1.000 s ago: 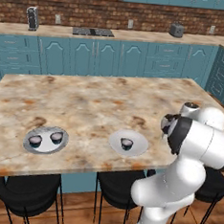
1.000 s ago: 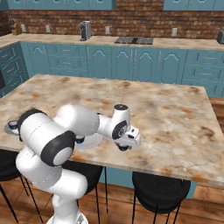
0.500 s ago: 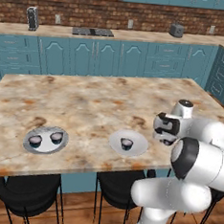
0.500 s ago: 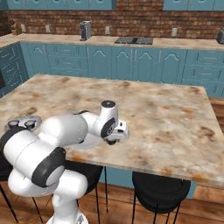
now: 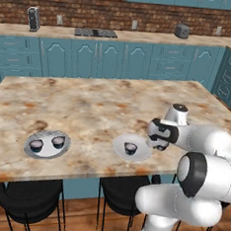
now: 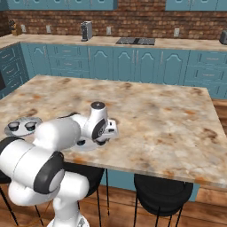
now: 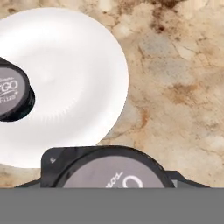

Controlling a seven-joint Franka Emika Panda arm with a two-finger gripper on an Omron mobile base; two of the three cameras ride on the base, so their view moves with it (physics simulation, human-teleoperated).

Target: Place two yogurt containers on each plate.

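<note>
My gripper (image 5: 158,142) hangs just right of the right plate (image 5: 141,152), shut on a yogurt container (image 7: 114,169) whose grey lid fills the bottom of the hand view. One yogurt container (image 5: 130,148) stands on that plate; in the hand view it is the yogurt container (image 7: 11,93) at the left of the white plate (image 7: 70,57). The left plate (image 5: 46,151) holds two yogurt containers (image 5: 35,144) (image 5: 58,142). From the right base view, the same left plate (image 6: 21,131) lies at the counter's left edge, and my arm hides most of the right plate.
The marble island counter (image 5: 88,105) runs wide behind the plates, and its front edge lies close below them. Black stools (image 5: 28,199) stand under that edge. Blue cabinets, a stovetop (image 5: 96,33) and a toaster (image 5: 182,30) line the back wall.
My arm has swung left from the counter's right side, carrying the yogurt container to just beside the right plate. The plates and the other containers have not moved.
</note>
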